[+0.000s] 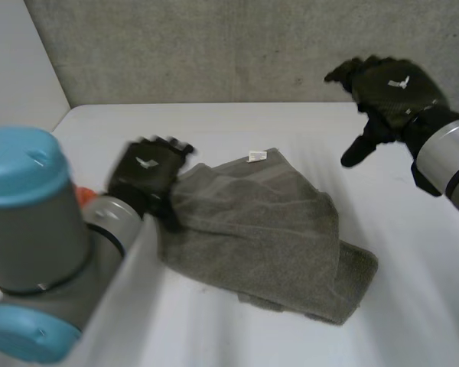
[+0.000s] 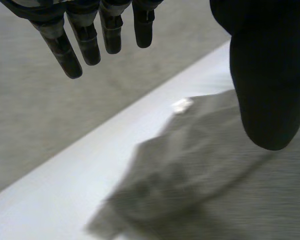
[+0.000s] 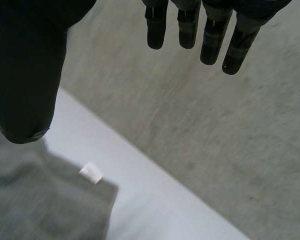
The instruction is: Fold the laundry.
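A grey towel point(image 1: 268, 233) lies folded and a bit rumpled in the middle of the white table point(image 1: 237, 118), a small white label point(image 1: 256, 156) at its far edge. My left hand point(image 1: 147, 174) is at the towel's left edge, open, its fingers point(image 2: 75, 47) straight and its thumb point(image 2: 267, 75) over the cloth point(image 2: 205, 165), holding nothing. My right hand point(image 1: 389, 95) hangs open above the table, to the right of and beyond the towel. Its fingers point(image 3: 210, 35) are straight, its thumb point(image 3: 25, 75) over the bare table right of the towel.
A grey concrete wall point(image 1: 237, 46) runs behind the table's far edge. My left arm's grey joint with its blue cap point(image 1: 27, 229) fills the near left. Something orange point(image 1: 83, 196) shows just behind it. Bare table lies right of the towel.
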You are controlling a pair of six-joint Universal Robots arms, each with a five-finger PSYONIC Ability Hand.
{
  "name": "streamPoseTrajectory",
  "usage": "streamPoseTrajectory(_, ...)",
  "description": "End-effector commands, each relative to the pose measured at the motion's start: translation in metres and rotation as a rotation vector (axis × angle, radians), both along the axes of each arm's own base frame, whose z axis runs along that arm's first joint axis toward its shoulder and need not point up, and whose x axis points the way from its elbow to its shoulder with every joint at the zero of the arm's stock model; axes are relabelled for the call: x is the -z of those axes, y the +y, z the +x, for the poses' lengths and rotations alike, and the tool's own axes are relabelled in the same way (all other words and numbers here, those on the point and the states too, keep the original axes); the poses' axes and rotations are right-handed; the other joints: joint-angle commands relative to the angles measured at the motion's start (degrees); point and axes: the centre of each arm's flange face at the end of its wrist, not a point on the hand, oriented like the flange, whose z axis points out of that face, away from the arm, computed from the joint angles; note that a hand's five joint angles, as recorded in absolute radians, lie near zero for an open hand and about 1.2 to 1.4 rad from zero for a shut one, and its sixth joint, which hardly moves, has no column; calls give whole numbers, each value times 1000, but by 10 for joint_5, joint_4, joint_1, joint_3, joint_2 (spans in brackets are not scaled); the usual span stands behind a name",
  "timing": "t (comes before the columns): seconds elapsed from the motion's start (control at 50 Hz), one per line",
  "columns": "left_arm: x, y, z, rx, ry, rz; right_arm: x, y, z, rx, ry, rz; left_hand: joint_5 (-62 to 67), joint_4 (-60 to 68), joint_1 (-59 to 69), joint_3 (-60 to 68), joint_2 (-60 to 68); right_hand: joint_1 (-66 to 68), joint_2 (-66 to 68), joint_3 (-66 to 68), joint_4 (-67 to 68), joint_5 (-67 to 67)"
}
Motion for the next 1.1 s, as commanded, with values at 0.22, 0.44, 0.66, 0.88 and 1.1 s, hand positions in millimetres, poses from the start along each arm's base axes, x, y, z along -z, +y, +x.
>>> streamPoseTrajectory(0.22,36,-50,42,-87,-18,87,104,24,57,-182,343,271,-12,-2,8,-5,-1,-12,-24,-21,-32,-37)
streamPoseTrajectory(0.44,48,-55,31,17,-33,34,128,14,56,-124,321,323,-7,3,13,0,4,11,-2,1,-9,-14)
streamPoseTrajectory(0.66,72,-79,19,135,-219,-131,144,17,53,-124,329,344,14,25,35,22,25,26,13,17,6,1)
streamPoseTrajectory(0.88,93,-117,24,200,-302,-211,147,30,48,-137,339,368,115,126,136,123,126,24,12,15,4,-1)
streamPoseTrajectory(1.1,106,-137,27,216,-299,-201,143,51,35,-132,349,389,152,163,173,160,163,14,2,5,-6,-11)
